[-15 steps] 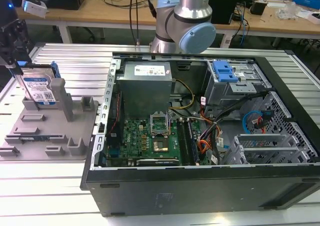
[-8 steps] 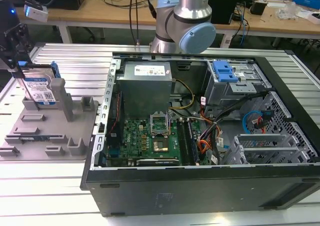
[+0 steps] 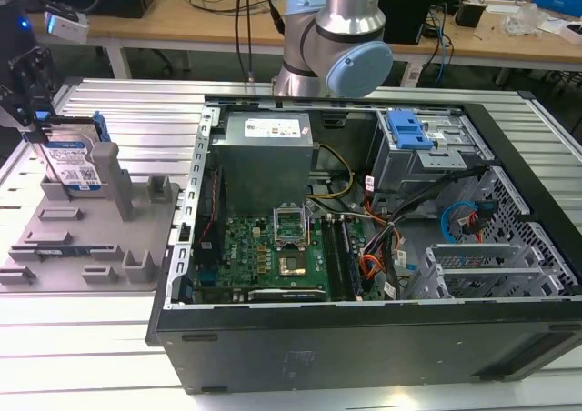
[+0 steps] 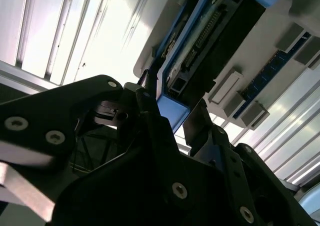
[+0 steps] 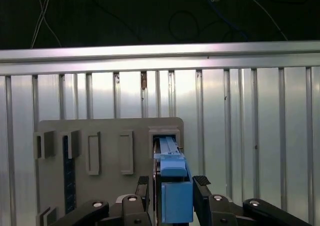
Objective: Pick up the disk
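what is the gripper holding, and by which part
Cannot be told. The gripper sits at the blue rail on the upper edge of the disk, which stands in the grey holder.

The arm (image 3: pixel 338 29) is standing upright at the far edge of the table (image 3: pixel 127 111), its blue-capped joint turned toward the near side. The gripper (image 3: pixel 30 120) is hanging near the table's edge at the exterior view's left, pointing downward. In the first wrist view its two black fingers (image 5: pixel 201 185) are on opposite sides of the disk (image 5: pixel 175 196), at its upper end.
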Robot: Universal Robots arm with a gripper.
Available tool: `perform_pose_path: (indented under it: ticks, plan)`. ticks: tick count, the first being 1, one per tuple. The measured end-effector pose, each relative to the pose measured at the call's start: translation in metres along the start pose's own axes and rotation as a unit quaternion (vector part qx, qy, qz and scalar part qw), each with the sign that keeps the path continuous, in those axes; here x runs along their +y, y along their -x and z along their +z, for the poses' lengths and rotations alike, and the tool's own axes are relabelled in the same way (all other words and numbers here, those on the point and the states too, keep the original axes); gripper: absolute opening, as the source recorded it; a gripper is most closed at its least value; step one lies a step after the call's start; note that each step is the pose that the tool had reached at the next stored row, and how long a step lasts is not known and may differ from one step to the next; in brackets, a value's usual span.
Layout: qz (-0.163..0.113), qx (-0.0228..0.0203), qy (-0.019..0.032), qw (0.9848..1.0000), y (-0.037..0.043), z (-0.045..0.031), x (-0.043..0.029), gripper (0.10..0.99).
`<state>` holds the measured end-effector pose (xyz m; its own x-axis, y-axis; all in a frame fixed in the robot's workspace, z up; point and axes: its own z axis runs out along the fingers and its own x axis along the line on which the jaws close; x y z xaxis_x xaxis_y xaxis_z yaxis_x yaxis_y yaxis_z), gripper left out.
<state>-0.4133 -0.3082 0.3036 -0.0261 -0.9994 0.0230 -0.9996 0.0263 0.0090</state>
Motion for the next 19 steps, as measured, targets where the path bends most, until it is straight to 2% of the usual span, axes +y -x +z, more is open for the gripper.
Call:
perform_pose_path:
  ticks: [14,15,16,19]
  plan:
    - [0.000,-0.0003,0.0001,1.0000,-0.0001,0.0035,-0.0021,0.471]
    - [0.000,-0.0003,0.0001,1.0000,-0.0001,0.0035,-0.0021,0.455]
    - [0.000,-0.0003,0.0001,1.0000,-0.0001,0.0035,-0.0021,0.384]
    - [0.000,-0.0003,0.0001,1.0000,-0.0001,0.0036,-0.0021,0.384]
